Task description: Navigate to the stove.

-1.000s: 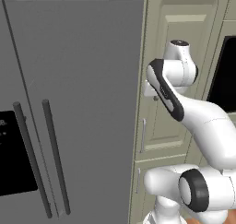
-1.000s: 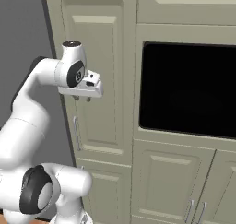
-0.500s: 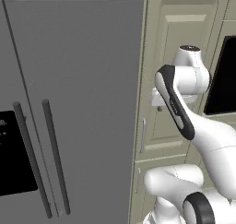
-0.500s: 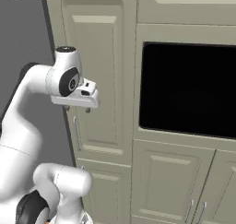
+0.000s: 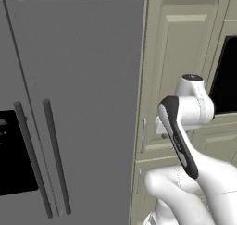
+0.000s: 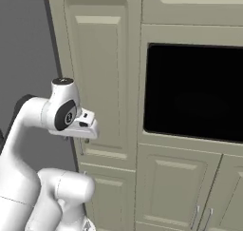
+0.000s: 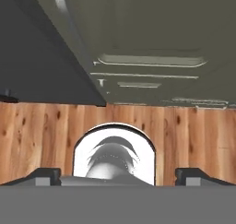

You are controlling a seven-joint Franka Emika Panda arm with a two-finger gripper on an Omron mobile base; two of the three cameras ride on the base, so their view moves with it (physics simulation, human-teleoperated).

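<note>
The stove is out of view. My gripper [image 6: 84, 130] hangs in front of a tall beige cabinet door, pointing down at the floor. In the hand view its two dark fingertips [image 7: 44, 174] stand far apart at the bottom corners, with nothing between them, so the gripper [image 7: 118, 177] is open. My folded white arm [image 5: 185, 127] rises close to the cabinets.
A grey refrigerator [image 5: 69, 103] with two dark vertical handles and a black dispenser panel [image 5: 14, 150] stands at the left. To its right are beige cabinets [image 6: 99, 82] with a dark built-in oven [image 6: 194, 92] set in them. Wooden floor [image 7: 37, 135] lies below.
The arm has folded lower: the wrist and hand have dropped in both base views. The refrigerator and cabinets stay in the same place in the pictures.
</note>
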